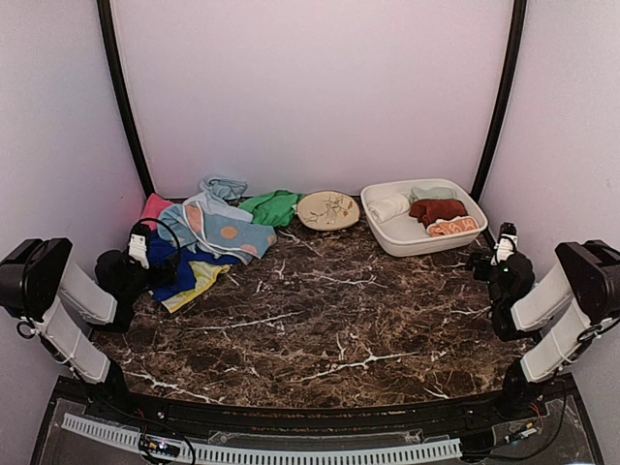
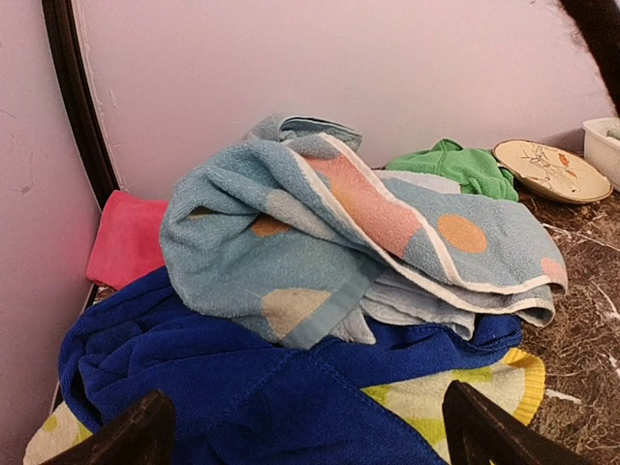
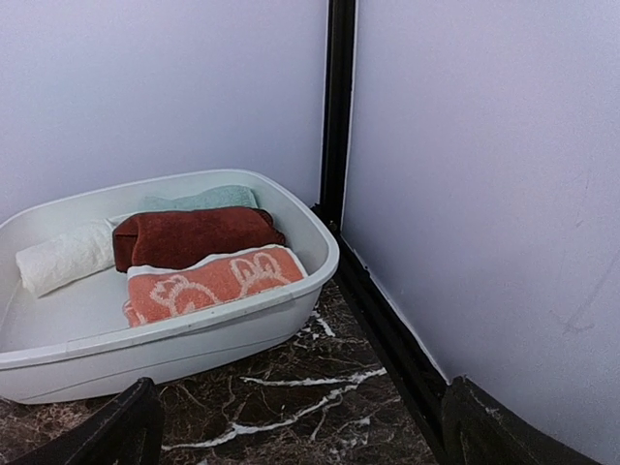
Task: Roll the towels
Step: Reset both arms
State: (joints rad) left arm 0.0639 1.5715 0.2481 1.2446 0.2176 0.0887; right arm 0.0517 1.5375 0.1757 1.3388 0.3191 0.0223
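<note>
Both left gripper (image 2: 310, 426) and right gripper (image 3: 305, 421) gape empty; limp light-blue orange-dotted terry towel (image 2: 320, 242), far-left corner of dark marble table (image 1: 329, 320), likely best pinched at its hem.

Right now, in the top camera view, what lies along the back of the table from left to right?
pink towel → light blue towel with orange dots → green towel → round patterned plate → white tub

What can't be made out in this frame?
- Pink towel: left wrist view, partly hidden behind the light blue orange-dotted towel.
- Yellow-edged towel: same view, buried under the dark blue towel.
- Pale green rolled towel: right wrist view, largely behind the dark red rolled towel.
- White rectangular tub: same view, cut off at left edge.
</note>
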